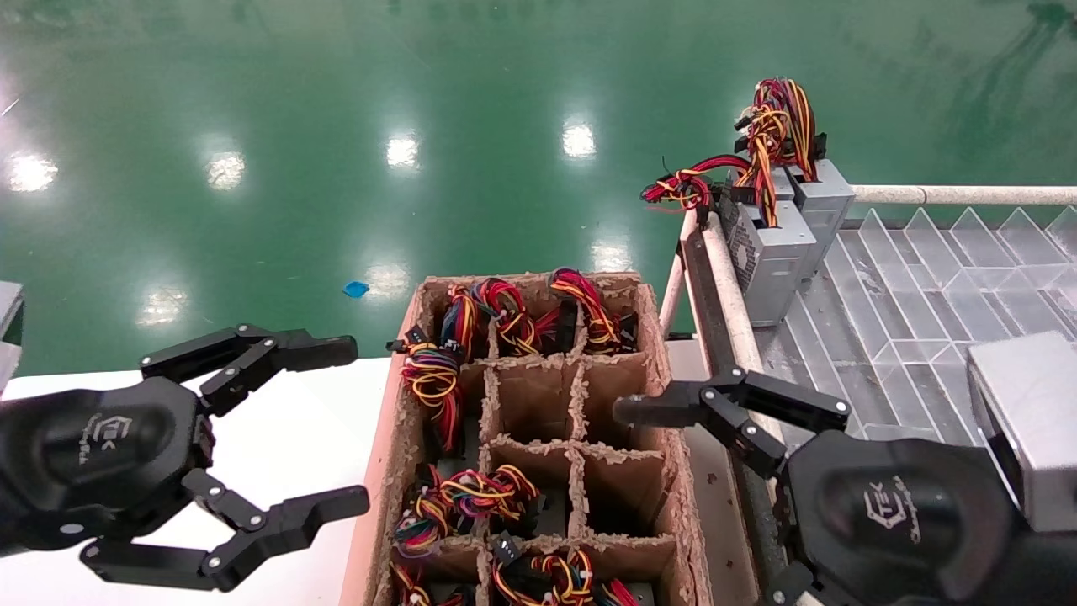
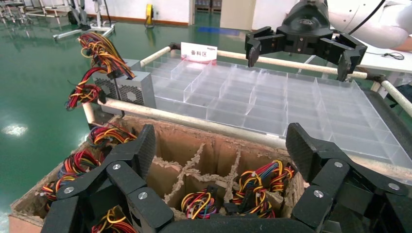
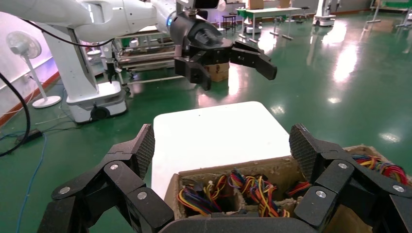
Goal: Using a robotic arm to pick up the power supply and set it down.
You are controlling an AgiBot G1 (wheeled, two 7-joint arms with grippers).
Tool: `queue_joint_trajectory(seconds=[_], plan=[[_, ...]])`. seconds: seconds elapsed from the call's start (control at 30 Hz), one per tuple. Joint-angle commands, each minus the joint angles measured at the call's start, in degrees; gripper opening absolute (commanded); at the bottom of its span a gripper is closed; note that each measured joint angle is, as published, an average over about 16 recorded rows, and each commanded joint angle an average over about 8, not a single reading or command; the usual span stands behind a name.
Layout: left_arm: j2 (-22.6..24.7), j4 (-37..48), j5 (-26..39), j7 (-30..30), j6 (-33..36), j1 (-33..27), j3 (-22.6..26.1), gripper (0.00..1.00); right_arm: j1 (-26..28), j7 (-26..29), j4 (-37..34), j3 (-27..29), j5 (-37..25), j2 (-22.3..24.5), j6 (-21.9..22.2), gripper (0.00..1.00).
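Note:
Power supplies sit deep in the cells of a cardboard box (image 1: 649, 353), and only their yellow, orange, red and black wire bundles (image 1: 433, 379) (image 2: 260, 187) (image 3: 252, 191) show. My right gripper (image 1: 639, 497) (image 3: 222, 143), with a grey box on its wrist, hovers open and empty at the box's right edge. It also shows far off in the left wrist view as the right gripper (image 2: 301, 41). My left gripper (image 1: 358, 421) (image 2: 221, 145) hangs open and empty over the white table (image 1: 294, 421), left of the box.
Two grey power supplies (image 1: 770, 252) (image 2: 131, 87) stand upright in the far left corner of a clear partitioned tray (image 1: 909, 278) (image 2: 272, 97), wires pointing up. A pale rail (image 1: 724, 278) separates tray and box. Green floor lies beyond.

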Motion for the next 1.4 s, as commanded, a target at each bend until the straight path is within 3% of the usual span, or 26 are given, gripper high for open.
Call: queue_joint_trajectory(seconds=[0.03,1.4], plan=[[0.0,0.0,0.0,0.0,0.0,0.0,0.0,1.00,-0.5,0.3,0.6,0.0,0.4,0.2,-0.3,1.00],[0.0,0.0,0.0,0.0,0.0,0.0,0.0,1.00,0.8,-0.5,-1.1,0.0,-0.7,-0.3,0.4,1.00]])
